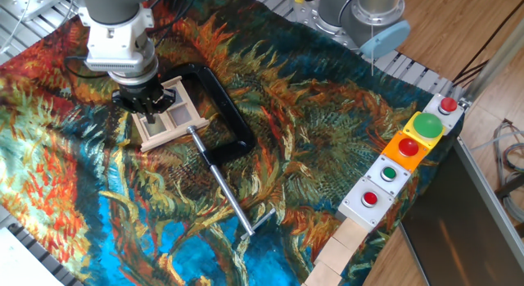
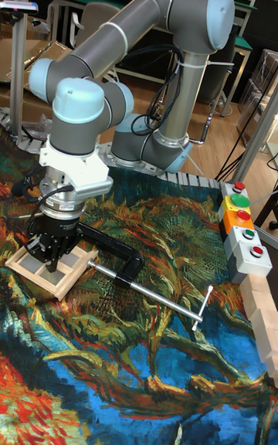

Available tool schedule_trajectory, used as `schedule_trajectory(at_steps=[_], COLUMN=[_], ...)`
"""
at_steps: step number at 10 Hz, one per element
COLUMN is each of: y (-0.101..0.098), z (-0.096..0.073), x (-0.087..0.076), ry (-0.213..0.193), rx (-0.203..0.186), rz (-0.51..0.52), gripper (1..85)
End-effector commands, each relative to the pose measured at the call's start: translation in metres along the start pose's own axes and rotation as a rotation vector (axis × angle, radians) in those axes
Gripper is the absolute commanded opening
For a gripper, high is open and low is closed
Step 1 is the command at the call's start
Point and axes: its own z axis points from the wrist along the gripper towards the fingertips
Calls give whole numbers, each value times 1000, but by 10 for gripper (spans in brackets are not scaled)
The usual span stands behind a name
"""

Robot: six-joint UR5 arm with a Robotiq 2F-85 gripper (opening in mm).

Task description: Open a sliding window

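The sliding window (image 1: 182, 120), a small square frame of pale wood with crossbars and greyish panes, lies flat on the patterned cloth at the upper left. In the tall fixed view the sliding window (image 2: 32, 263) sits at the left, under the arm. My gripper (image 1: 151, 115) points straight down onto it, its dark fingers close together and the tips touching the panes near the frame's middle. The gripper (image 2: 52, 265) hides part of the crossbars. Nothing shows between the fingers.
A black C-clamp (image 1: 223, 106) wraps the window's right side, with its steel rod (image 1: 227, 193) running toward the front. A row of button boxes (image 1: 405, 151) and wooden blocks (image 1: 340, 245) lines the right edge. A second arm's base (image 1: 372, 20) stands at the back.
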Motion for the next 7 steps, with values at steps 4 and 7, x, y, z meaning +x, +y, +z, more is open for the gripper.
schedule_trajectory(at_steps=[4,7], y=[4,1], z=[-2,0], x=[-7,-4], ry=[-42,-35], rx=[-19,-10], rz=[7,0], gripper=[13,13])
